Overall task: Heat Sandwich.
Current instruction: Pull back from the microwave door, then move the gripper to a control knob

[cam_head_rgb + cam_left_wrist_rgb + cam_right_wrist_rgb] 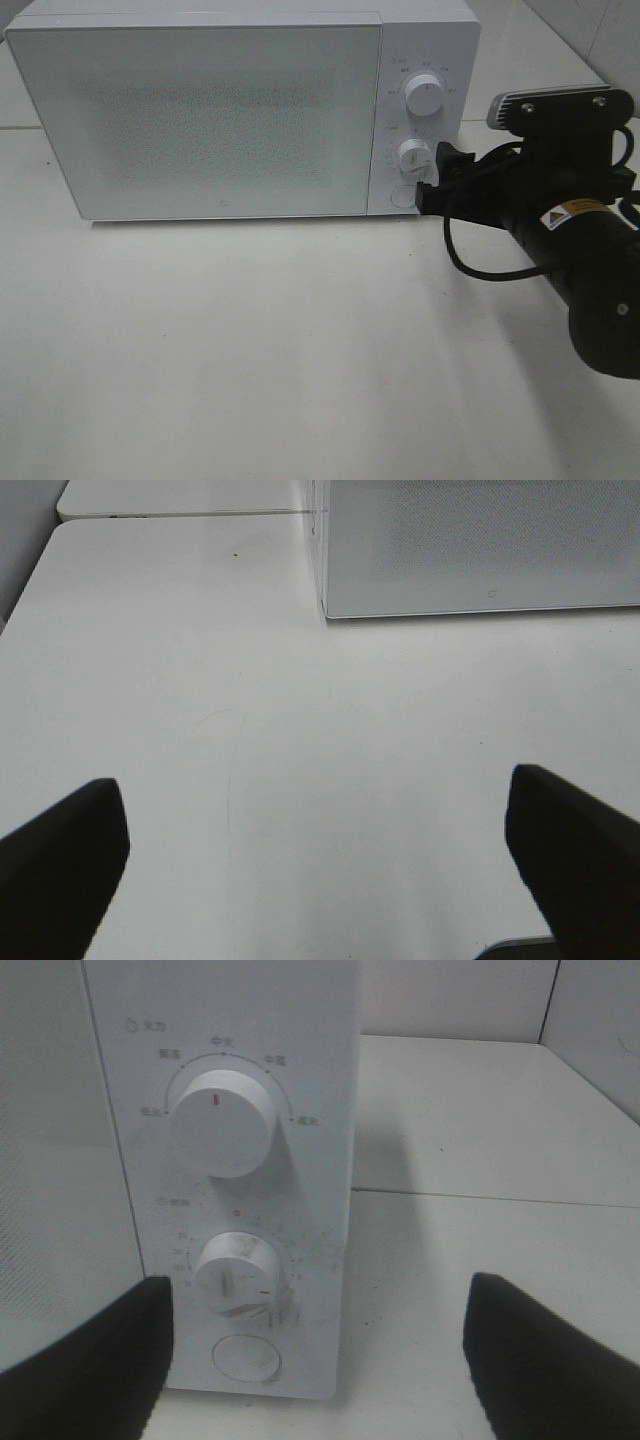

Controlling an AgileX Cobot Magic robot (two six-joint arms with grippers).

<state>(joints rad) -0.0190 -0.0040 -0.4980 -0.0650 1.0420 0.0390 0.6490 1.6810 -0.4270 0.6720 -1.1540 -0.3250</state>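
Your right gripper [440, 178] stands with its jaws wide apart and holding nothing, just in front of the microwave's control panel. You cannot see the sandwich in any view, so you cannot tell where it is. The microwave [425, 30] has its door [200, 120] shut, and you can make out nothing through the door's dotted, frosted panel. On the control panel to the right of the door you have the upper knob [222, 1120] with its red mark pointing up, the lower knob [238, 1273] below it, and a round button [246, 1357] at the bottom. From the right wrist camera, the lower knob and the button show between the two black fingers [90, 1370]. Whether a fingertip touches the panel you cannot tell. The microwave stands on the white counter [250, 350] toward its far edge. Your left gripper [312, 785] is also spread wide and holding nothing, above the counter near the microwave's front left corner, well apart from the control panel
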